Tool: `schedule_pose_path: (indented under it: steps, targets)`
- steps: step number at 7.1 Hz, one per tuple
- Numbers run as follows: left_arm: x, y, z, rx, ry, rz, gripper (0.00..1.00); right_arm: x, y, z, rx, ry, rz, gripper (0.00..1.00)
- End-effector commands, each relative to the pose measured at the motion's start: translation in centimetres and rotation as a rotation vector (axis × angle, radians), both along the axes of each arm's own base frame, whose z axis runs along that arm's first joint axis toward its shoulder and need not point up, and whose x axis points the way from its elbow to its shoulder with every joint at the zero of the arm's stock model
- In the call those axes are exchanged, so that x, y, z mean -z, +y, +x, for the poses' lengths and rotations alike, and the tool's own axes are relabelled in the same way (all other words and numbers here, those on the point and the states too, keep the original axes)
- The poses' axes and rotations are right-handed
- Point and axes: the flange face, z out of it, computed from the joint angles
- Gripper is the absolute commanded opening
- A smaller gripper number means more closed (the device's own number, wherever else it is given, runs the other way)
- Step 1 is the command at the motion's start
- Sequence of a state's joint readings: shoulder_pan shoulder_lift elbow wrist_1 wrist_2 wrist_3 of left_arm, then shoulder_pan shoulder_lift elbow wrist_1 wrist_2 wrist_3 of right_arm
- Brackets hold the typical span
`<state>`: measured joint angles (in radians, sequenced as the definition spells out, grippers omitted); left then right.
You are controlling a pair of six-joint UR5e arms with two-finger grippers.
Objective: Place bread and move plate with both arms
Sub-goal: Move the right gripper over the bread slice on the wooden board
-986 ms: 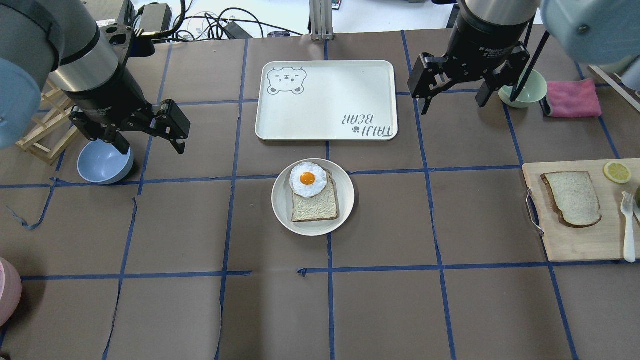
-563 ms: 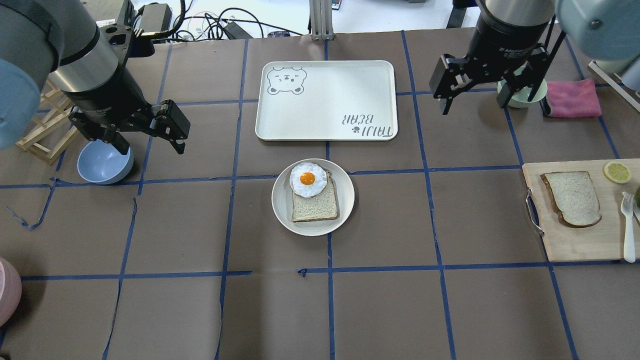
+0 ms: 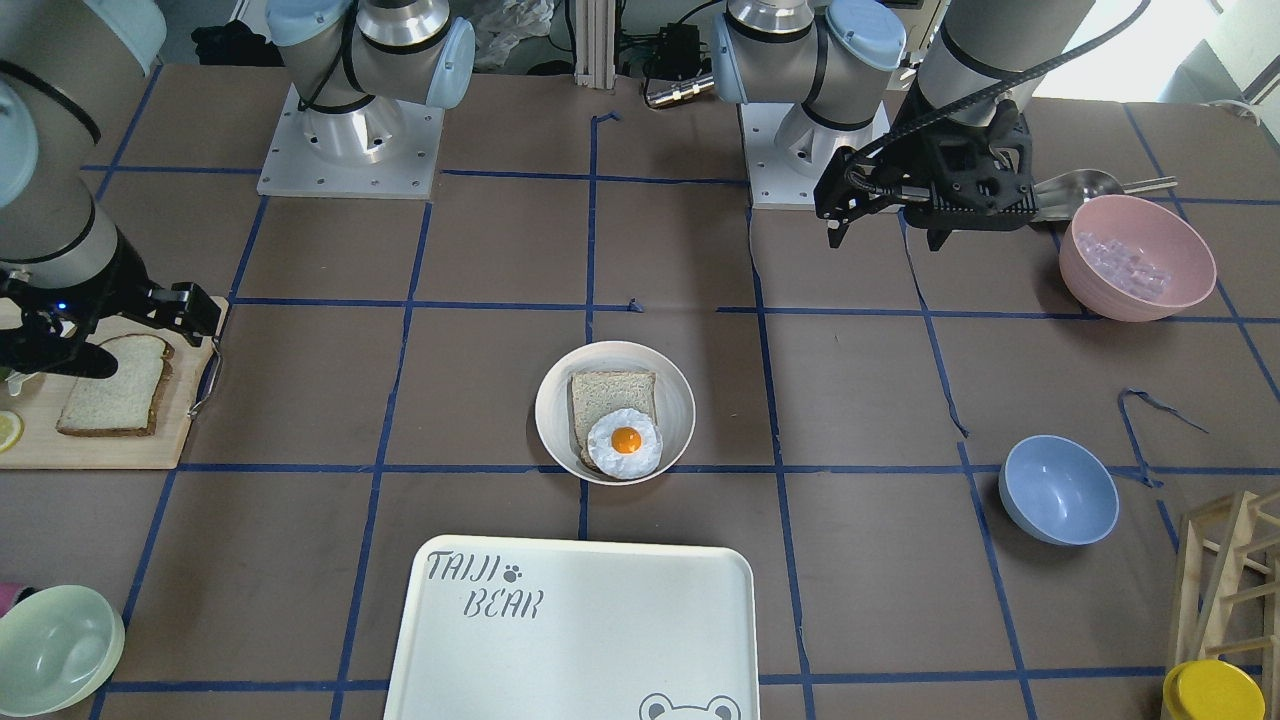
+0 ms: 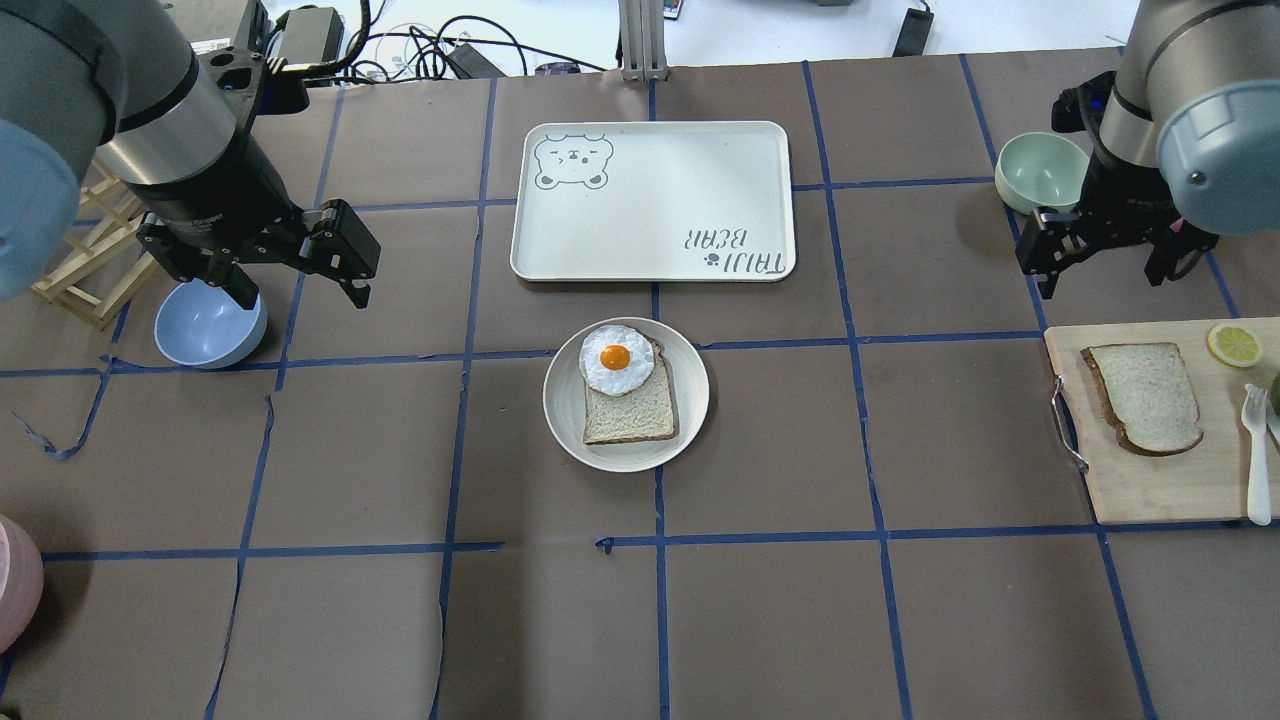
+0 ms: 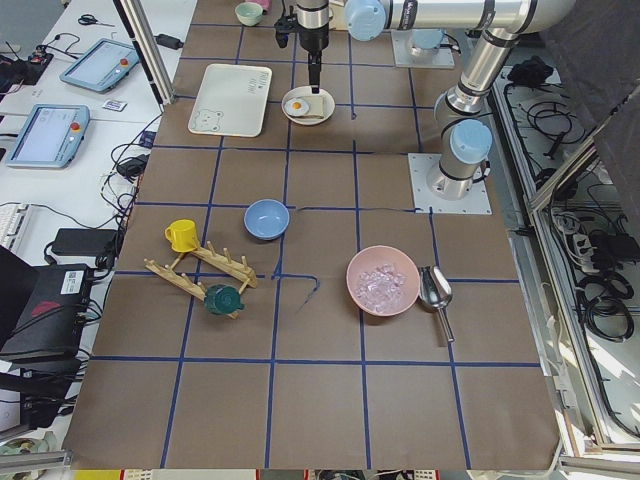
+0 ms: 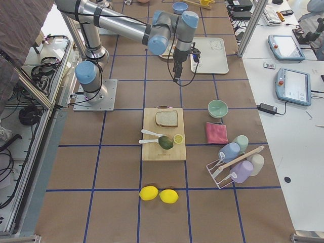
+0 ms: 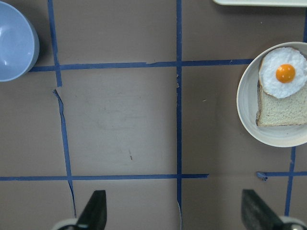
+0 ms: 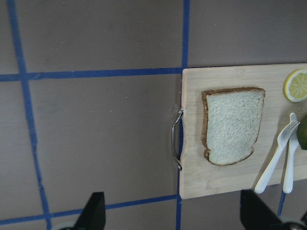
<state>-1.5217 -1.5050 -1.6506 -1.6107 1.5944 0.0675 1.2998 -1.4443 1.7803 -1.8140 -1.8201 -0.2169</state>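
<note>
Tabletop [image 4: 780,450] beneath downturned, wide-spread right hand [image 4: 1105,270]

The egg [image 4: 616,360] lies on one end of the square slice [image 4: 632,412]. The tray [image 4: 652,200] lies near it, apart. The board [image 4: 1150,490] carries a lemon slice [image 4: 1233,344] and fork [image 4: 1256,450].

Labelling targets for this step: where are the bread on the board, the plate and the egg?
bread [image 4: 1145,395], overhead view, middle of the slice.
plate [image 4: 563,400], overhead view, bare left side.
egg [image 4: 615,357], overhead view, on the yolk.
</note>
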Motion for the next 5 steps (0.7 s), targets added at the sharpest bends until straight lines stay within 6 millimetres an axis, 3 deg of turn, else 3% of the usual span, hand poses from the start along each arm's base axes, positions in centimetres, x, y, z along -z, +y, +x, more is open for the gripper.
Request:
schedule_pose_path:
  steps: [1,3,4,5]
  targets:
    - [0.0,0.0,0.0,0.000,-0.001,0.000,1.00,8.3,0.3,-4.7,-0.123,0.018,-0.035,1.00]
    - [0.0,0.0,0.0,0.000,-0.001,0.001,1.00,13.6,1.3,-8.9,-0.102,-0.016,0.008,1.00]
    - [0.1,0.0,0.0,0.000,-0.001,0.003,1.00,15.8,1.1,-9.4,-0.113,-0.026,0.037,1.00]
    - [0.1,0.0,0.0,0.000,0.001,0.003,1.00,16.4,1.0,-9.6,-0.117,-0.009,0.042,0.99]
